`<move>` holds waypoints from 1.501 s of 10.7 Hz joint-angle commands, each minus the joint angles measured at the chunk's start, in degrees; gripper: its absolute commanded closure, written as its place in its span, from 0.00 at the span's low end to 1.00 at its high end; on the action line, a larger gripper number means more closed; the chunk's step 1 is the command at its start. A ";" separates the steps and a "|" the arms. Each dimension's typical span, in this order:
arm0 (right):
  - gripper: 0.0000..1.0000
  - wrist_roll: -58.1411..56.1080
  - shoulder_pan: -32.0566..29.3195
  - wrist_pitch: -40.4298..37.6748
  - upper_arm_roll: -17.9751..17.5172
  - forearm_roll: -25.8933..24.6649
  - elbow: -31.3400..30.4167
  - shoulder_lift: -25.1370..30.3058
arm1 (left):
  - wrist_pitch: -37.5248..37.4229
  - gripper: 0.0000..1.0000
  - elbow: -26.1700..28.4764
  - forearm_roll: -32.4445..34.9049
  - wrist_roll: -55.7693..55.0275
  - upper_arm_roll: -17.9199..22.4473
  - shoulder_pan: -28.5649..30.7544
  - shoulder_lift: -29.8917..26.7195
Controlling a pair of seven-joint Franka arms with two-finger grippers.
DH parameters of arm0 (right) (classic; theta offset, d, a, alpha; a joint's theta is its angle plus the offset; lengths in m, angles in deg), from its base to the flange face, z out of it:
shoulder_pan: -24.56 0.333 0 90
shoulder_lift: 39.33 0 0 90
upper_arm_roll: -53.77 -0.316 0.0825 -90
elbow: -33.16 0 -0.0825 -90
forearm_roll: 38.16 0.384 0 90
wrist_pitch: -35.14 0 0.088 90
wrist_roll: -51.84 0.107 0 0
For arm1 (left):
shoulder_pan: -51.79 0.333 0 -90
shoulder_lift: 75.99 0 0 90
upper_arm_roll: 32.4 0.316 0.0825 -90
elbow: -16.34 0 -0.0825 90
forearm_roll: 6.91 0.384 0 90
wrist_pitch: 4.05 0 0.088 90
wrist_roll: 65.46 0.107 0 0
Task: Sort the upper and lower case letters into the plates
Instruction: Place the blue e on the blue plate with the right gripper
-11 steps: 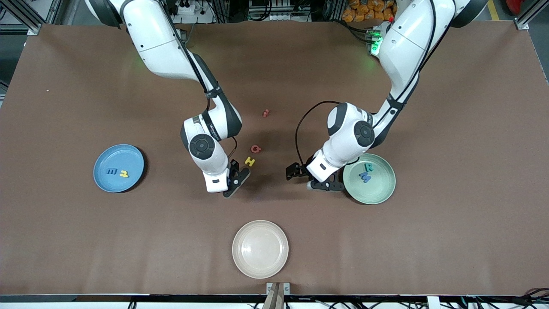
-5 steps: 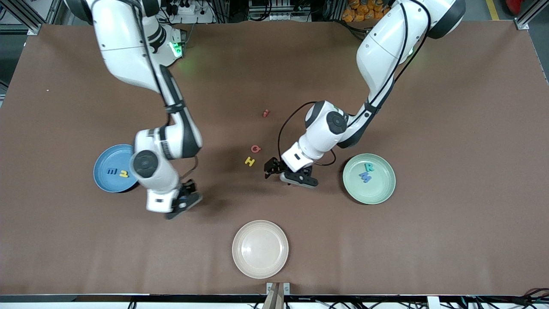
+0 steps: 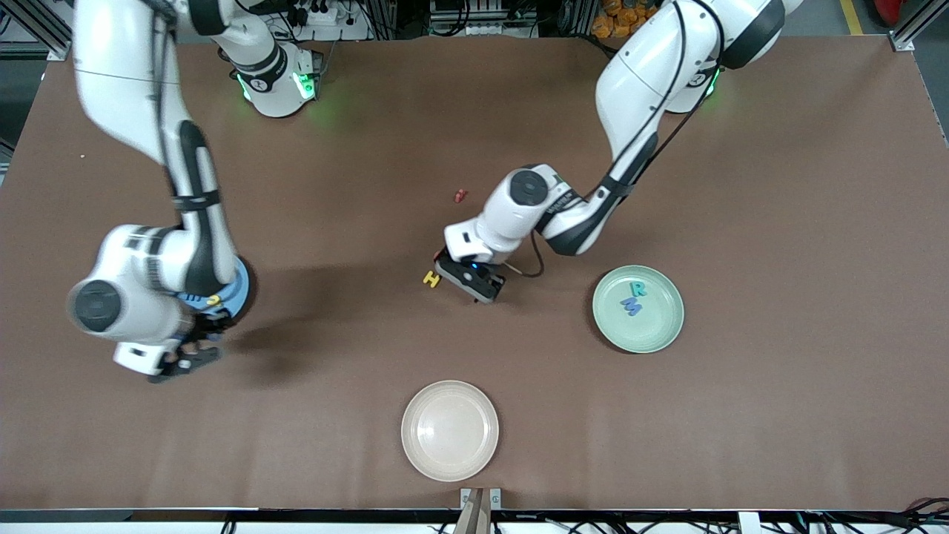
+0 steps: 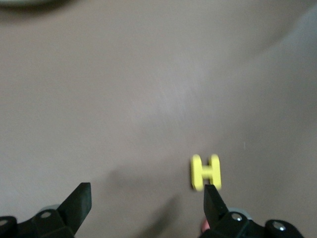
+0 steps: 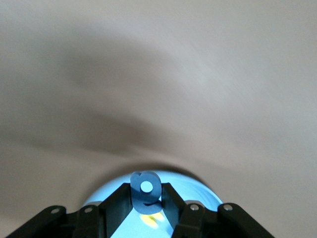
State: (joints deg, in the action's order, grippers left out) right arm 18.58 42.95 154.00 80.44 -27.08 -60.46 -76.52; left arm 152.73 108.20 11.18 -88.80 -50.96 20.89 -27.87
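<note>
Small blue letter (image 5: 145,191) pinched in right gripper (image 5: 145,198) over blue plate (image 5: 198,191) — left gripper (image 4: 147,198) apart.

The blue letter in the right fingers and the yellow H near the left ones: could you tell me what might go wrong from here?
1. The right gripper pinches the small blue letter by its edge only; it could slip out before the blue plate.
2. The open left gripper has the yellow H off-centre beside one finger, so closing might knock it away.

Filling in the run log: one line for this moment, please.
right gripper: shut on blue letter, at blue plate | left gripper: open, over yellow H | green plate: holds R, M
</note>
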 commanded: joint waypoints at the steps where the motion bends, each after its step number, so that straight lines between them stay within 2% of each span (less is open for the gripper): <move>1: 1.00 -3.47 -5.01 -6.60 -1.17 -0.18 -1.29 2.38 | -10.50 0.00 -3.18 18.12 -13.42 -4.87 -0.49 0.74; 2: 1.00 -3.39 -5.20 -9.49 -1.17 0.08 -1.30 2.38 | -10.70 0.00 -3.09 20.64 -16.62 -5.69 0.04 0.83; 5: 1.00 -3.30 -5.20 -16.45 -1.26 4.20 -1.30 2.30 | -10.62 0.00 -3.09 20.84 -16.92 -5.88 0.22 2.40; 6: 0.82 -2.86 -5.11 -17.08 -1.26 5.08 -1.21 1.95 | -10.44 0.00 -3.53 21.02 -17.00 -5.88 -0.21 3.98; 7: 0.33 -1.82 -5.37 -16.82 -1.26 5.87 -1.12 1.60 | -10.44 0.00 -4.66 20.58 -17.18 -6.05 -0.39 4.95; 8: 0.00 -1.98 -5.72 -16.30 -1.26 5.97 -1.12 1.33 | -10.44 0.00 -6.24 20.40 -18.57 -6.84 -0.74 5.57; 14: 0.00 -2.42 -6.08 -11.83 -1.53 5.97 -1.12 -0.07 | -10.53 0.00 -6.52 21.01 -20.70 -7.55 -0.83 5.75; 16: 0.00 -2.51 -6.52 -10.14 -1.61 5.97 -1.12 -0.69 | -10.53 0.03 -6.35 20.49 -21.92 -8.07 -1.01 6.02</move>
State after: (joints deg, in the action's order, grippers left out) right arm 16.16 37.26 142.89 79.31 -22.35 -61.33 -76.97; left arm 142.85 103.17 30.03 -108.29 -58.18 20.09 -22.87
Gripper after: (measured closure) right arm 0.000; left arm 0.031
